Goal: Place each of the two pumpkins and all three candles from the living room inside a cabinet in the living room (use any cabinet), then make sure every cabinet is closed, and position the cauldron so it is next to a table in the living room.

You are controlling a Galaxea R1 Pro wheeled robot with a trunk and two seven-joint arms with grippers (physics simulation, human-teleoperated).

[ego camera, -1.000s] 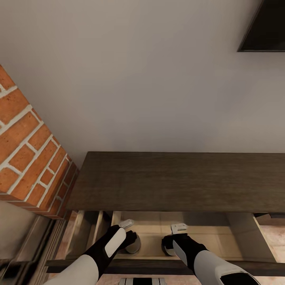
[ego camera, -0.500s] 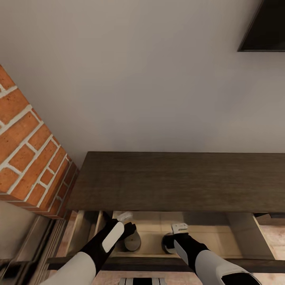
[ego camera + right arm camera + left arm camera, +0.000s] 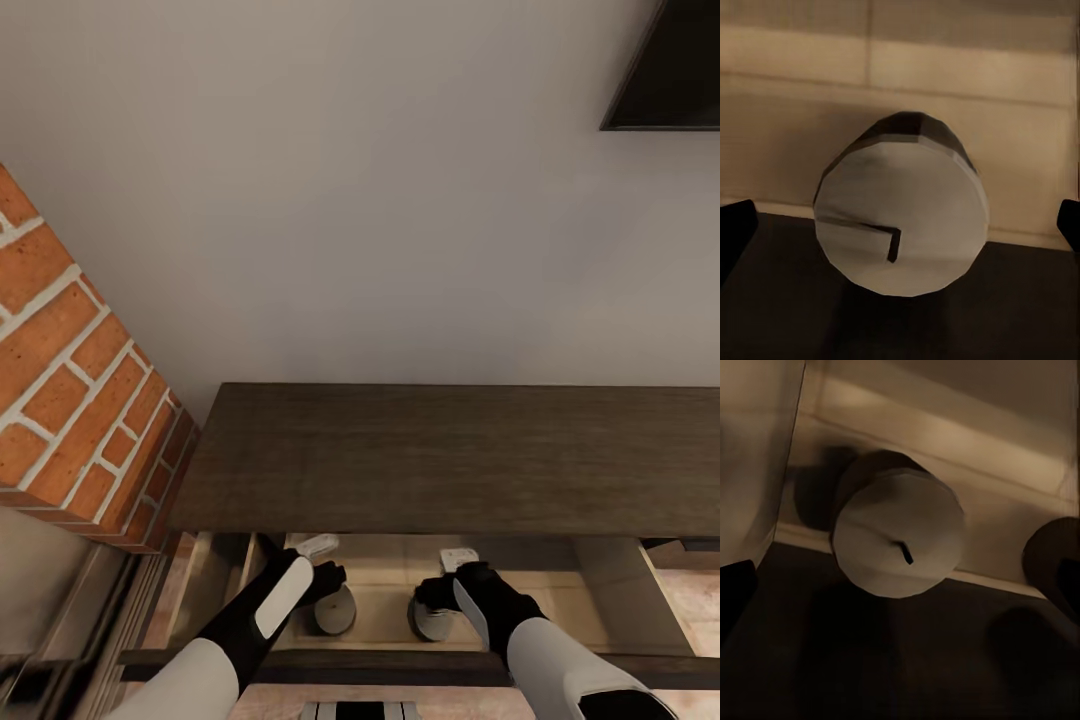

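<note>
Right gripper (image 3: 452, 578) moved fwd over right candle (image 3: 432, 620); both grippers open, fingers wide apart.

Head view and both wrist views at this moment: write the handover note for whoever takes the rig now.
Left gripper: over the left candle; its wrist view shows that candle standing free, fingers apart, so it reads as open.
Right gripper: over the right candle; same picture in its wrist view, fingertips wide at the edges, open.
Both candles stand upright in the pulled-out drawer of the cabinet.
Done: two candles in the cabinet.
Left: lift both arms clear, push the drawer shut. Third candle, pumpkins and cauldron are not accounted for here.
</note>
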